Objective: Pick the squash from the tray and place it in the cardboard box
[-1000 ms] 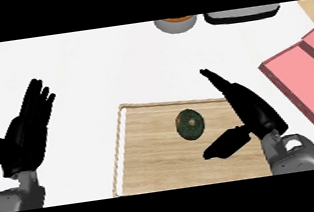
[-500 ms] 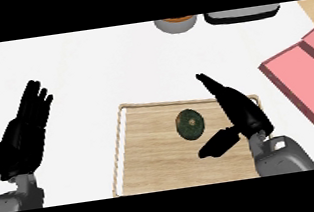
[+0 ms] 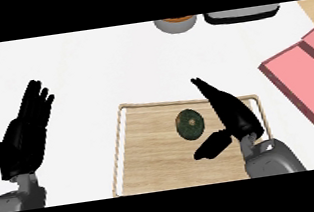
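A dark green squash (image 3: 189, 124) lies on the wooden tray (image 3: 148, 152) near its middle right. My right hand (image 3: 229, 113) hovers over the tray just right of the squash, fingers straight and pointing away, thumb (image 3: 212, 145) spread below the squash. It is open and holds nothing. The pink box (image 3: 313, 83) with its lid open stands at the right edge. My left hand (image 3: 27, 128) rests open at the left, fingers up, off the tray.
At the far edge sit a grey bowl with orange contents (image 3: 175, 23) and a dark flat object (image 3: 242, 13). The white counter (image 3: 110, 69) stretches between them and the tray.
My right hand has moved left across the tray, closing in on the squash. The squash and my left hand have stayed where they were.
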